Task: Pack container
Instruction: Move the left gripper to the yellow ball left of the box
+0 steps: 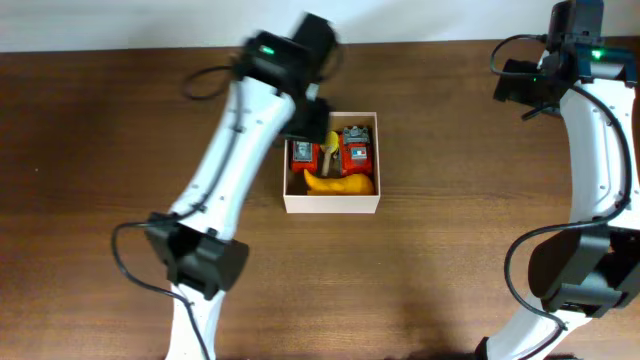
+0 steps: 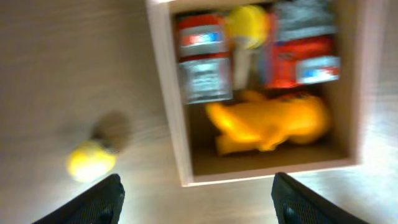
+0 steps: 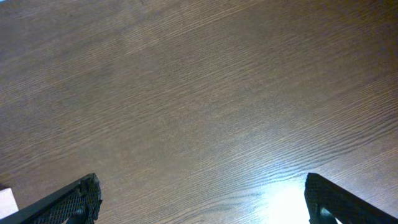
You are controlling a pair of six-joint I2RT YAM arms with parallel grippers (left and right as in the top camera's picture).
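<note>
The container [image 1: 332,203], a square white-walled box, sits mid-table. Inside lie two red toys [image 1: 303,153] [image 1: 357,150], a yellow round-headed piece [image 1: 331,143] between them, and an orange toy [image 1: 340,184] along the front. My left gripper [image 1: 305,125] hovers over the box's far left corner. In the left wrist view, which is blurred, its fingers [image 2: 99,202] stand wide apart with nothing between them. Beyond them are the container's wall [image 2: 168,93] and the orange toy [image 2: 270,121]. My right gripper [image 3: 202,202] is open over bare wood, far from the box.
A small yellow ball [image 2: 91,160] lies on the table just outside the container's wall; the left arm hides it from overhead. The right arm [image 1: 600,130] stands along the right edge. A white corner [image 3: 6,200] shows at the right wrist view's lower left.
</note>
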